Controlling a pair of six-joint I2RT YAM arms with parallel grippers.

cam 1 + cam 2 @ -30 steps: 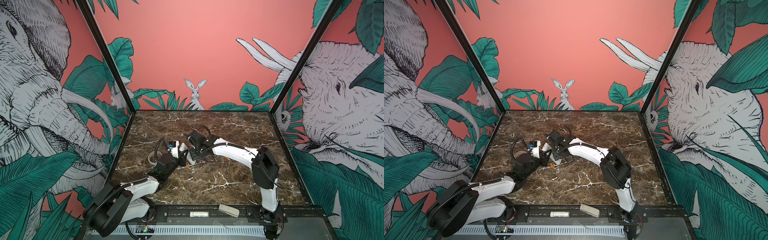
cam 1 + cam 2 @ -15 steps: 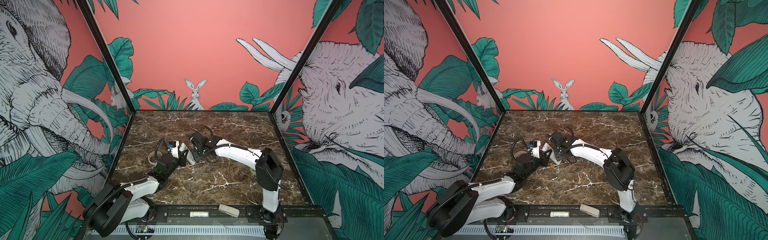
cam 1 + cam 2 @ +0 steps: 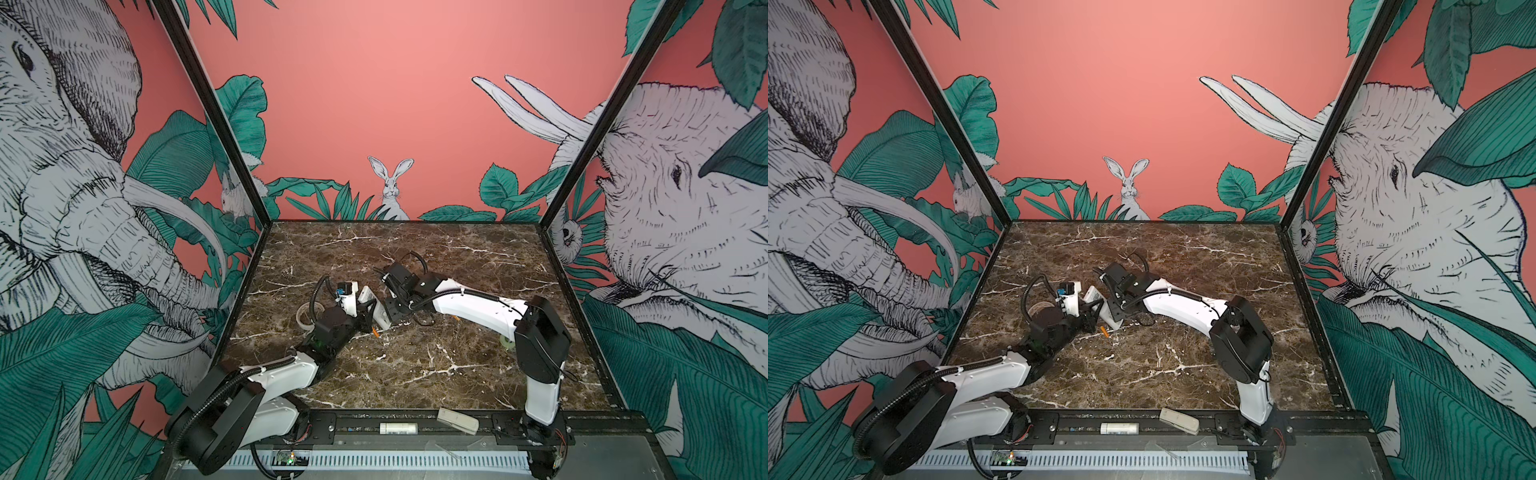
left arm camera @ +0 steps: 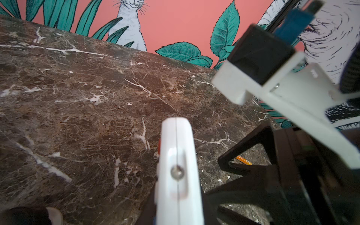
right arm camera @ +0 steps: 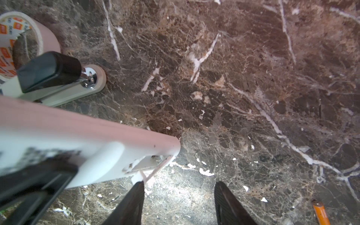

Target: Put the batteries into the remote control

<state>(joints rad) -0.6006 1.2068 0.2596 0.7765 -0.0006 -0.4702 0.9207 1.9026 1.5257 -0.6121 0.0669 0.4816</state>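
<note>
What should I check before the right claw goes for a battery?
1. Left claw grips the remote control, tilted off the table: ok.
2. Right claw open and empty: ok.
3. A battery lies free on the table by the remote's lower end: ok.
4. Other battery located: cannot tell.
5. Battery bay exposed at the remote's end facing the right claw: ok, it looks open with a metal contact showing.
6. Stapler and tape roll out of the way: ok, both sit beyond the remote.

Illegible orange print on tape roll [image 5: 5,29]
</note>
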